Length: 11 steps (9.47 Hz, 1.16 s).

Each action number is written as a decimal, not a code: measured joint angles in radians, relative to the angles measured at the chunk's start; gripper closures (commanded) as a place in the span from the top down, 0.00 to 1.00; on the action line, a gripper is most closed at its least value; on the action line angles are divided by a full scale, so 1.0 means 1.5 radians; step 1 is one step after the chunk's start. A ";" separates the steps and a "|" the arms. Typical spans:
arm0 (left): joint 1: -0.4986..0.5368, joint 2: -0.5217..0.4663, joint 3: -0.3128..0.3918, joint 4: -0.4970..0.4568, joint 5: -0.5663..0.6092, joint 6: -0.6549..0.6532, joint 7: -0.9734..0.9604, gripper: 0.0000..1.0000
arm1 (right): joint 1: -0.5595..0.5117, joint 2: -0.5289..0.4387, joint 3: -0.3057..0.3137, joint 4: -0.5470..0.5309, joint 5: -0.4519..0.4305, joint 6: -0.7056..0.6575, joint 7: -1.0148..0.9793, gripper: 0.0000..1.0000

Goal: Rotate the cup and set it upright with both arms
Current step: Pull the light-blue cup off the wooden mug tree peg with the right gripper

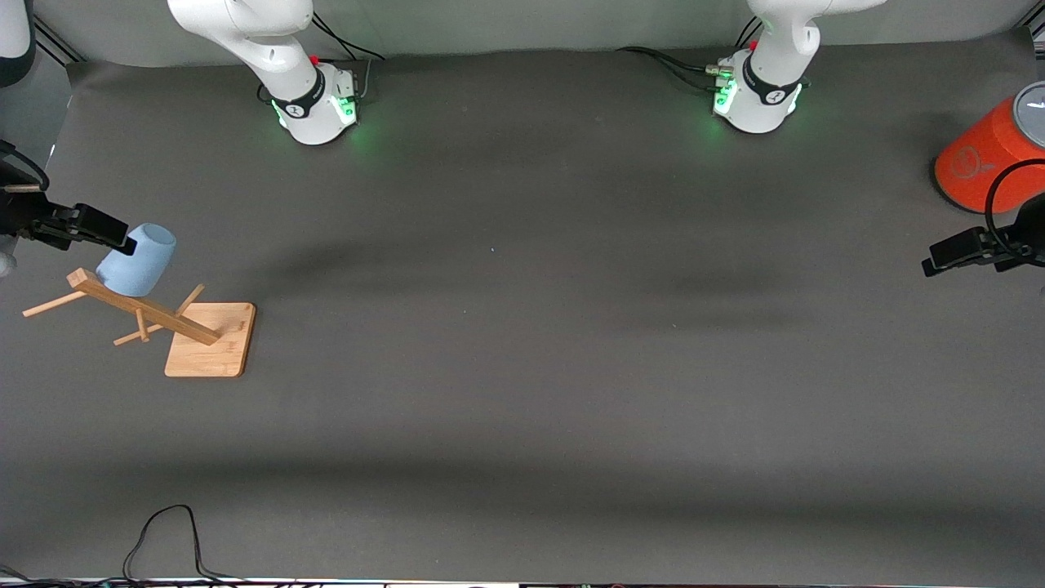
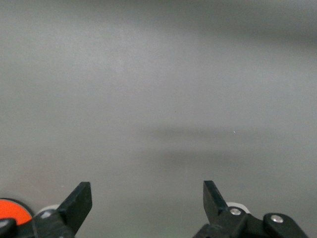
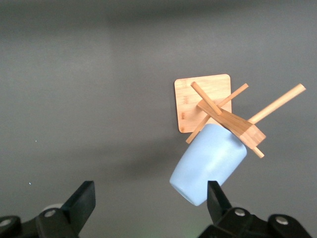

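The cup (image 1: pixel 137 260), pale blue, hangs upside down and tilted on a peg of the wooden rack (image 1: pixel 155 314) at the right arm's end of the table, its closed bottom pointing up toward the robots' side. We see the rack's leaning post rise from a square wooden base (image 1: pixel 208 351), with thin pegs sticking out from it. The right gripper (image 1: pixel 102 231) sits just beside the cup's upper end, one black finger right at its edge; in the right wrist view its jaws are spread wide with the cup (image 3: pixel 208 166) off to one side, nothing held. Over at the left arm's end, the left gripper (image 1: pixel 951 253) waits above the mat near the orange cylinder (image 1: pixel 984 159), fingers (image 2: pixel 79 201) wide apart, gripping nothing but air.
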 measured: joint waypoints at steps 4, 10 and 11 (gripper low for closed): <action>0.000 -0.012 0.000 0.001 0.001 -0.031 0.001 1.00 | -0.002 -0.001 -0.054 -0.016 0.000 -0.005 0.007 1.00; -0.033 -0.030 0.014 0.000 0.006 -0.042 0.001 1.00 | -0.003 -0.002 -0.084 -0.022 0.000 -0.008 0.313 1.00; -0.051 -0.032 0.028 -0.001 0.007 -0.042 0.001 1.00 | -0.003 -0.002 -0.088 -0.028 0.000 -0.009 0.322 1.00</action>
